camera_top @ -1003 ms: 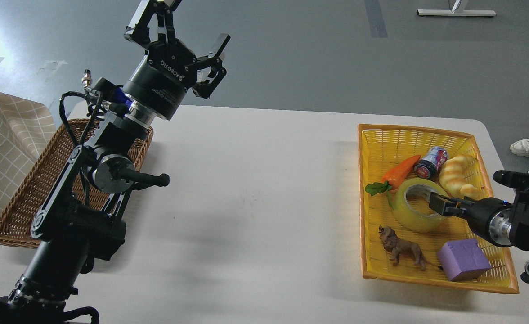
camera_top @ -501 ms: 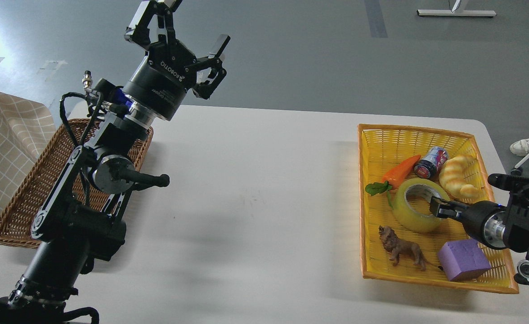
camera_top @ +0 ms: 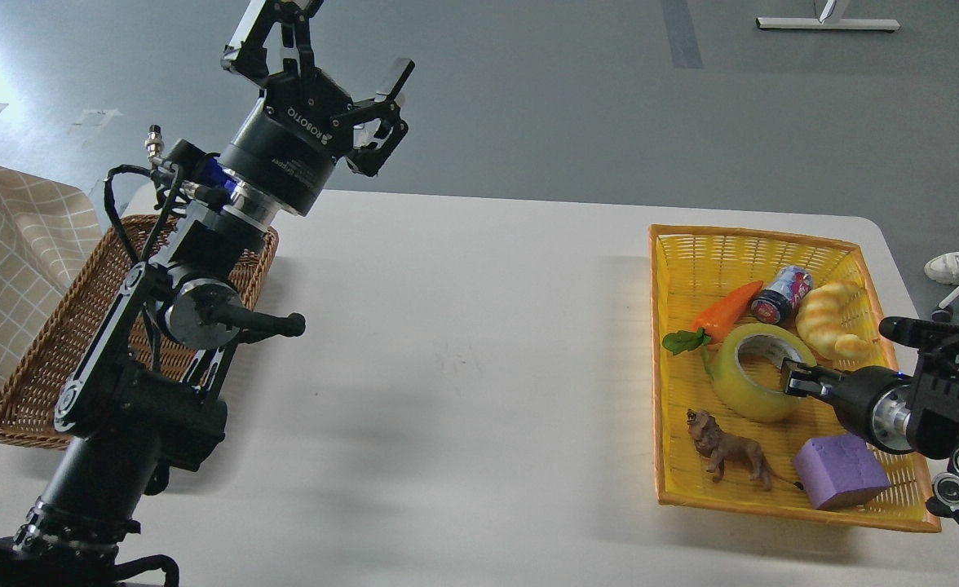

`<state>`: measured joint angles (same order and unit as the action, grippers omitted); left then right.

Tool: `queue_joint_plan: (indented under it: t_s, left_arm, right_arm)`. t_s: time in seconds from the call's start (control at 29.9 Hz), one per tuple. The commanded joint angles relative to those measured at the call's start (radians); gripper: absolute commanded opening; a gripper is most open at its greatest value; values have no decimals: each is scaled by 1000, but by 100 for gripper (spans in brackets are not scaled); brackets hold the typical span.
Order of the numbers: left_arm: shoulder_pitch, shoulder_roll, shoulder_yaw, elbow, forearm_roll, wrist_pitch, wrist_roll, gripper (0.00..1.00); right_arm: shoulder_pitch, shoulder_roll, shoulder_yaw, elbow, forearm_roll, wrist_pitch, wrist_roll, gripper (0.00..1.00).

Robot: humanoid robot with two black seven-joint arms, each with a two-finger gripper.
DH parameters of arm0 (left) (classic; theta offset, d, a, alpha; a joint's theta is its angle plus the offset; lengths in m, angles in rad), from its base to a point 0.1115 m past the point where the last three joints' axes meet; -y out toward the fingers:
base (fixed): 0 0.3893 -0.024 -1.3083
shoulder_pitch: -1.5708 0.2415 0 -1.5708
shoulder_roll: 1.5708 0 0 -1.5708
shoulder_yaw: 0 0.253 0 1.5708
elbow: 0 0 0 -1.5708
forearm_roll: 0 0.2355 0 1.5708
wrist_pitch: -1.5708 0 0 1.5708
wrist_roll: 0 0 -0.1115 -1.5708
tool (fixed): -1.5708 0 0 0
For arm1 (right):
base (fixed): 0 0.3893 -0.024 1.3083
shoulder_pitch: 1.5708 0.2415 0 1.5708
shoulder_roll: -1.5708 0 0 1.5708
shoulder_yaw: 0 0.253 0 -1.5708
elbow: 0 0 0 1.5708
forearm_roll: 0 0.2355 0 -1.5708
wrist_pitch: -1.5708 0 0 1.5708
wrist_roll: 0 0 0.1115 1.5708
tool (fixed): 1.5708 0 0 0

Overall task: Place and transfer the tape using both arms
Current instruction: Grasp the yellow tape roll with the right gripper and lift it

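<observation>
The tape (camera_top: 742, 390), a translucent yellow roll with a whitish core, lies tilted in the yellow basket (camera_top: 740, 244) on the table's right side. My right gripper (camera_top: 797, 380) comes in from the right and is at the roll's right rim, with a dark fingertip at the core's edge. It looks small and dark, so I cannot tell whether it grips the rim. My left gripper (camera_top: 337, 45) is held high over the table's far left edge, open and empty, far from the tape.
The yellow basket also holds a toy carrot (camera_top: 724, 311), a small can (camera_top: 781, 293), a bread toy (camera_top: 832, 322), a lion figure (camera_top: 728, 450) and a purple block (camera_top: 840, 471). A brown wicker basket (camera_top: 47, 359) sits at the left under my left arm.
My right arm has shifted slightly down and to the left, its gripper staying at the tape's rim. The left gripper has barely moved. The tape has not visibly moved.
</observation>
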<state>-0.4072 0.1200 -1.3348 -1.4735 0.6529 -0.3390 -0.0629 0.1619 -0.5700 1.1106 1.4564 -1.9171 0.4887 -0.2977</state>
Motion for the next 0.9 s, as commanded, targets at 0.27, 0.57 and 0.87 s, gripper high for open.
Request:
queue_joint_plan:
  t_s: [0.27, 0.57, 0.87]
  left_arm:
    - [1, 6, -4, -7, 1, 3, 0, 98]
    - [2, 3, -7, -7, -1, 5, 2, 98]
    - [2, 1, -17, -7, -1, 2, 0, 98]
  right_arm:
    - [1, 2, 3, 2, 9, 0, 2, 0]
    - [10, -25, 24, 15, 20, 0, 14, 0]
    - [120, -106, 77, 84, 127, 0, 14, 0]
